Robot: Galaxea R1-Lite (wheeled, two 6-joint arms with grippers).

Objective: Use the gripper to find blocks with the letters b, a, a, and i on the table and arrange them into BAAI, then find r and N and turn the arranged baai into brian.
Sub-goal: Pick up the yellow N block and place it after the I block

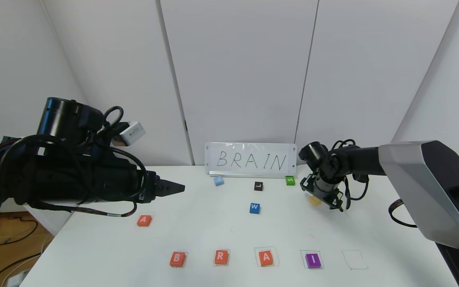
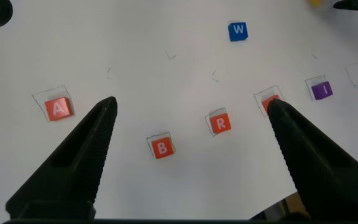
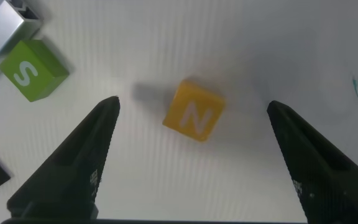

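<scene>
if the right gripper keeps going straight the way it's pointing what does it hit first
Most likely the yellow N block. The right gripper points down at the table with its fingers open, and in the right wrist view the block sits between them. Its height above the block is unclear.

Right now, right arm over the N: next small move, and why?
Probably lower the right pincer straight down and shut on the N. Its fingers stand open to either side of the yellow block, not yet touching. The row reads B, R, A, I with the last outline unfilled.
</scene>
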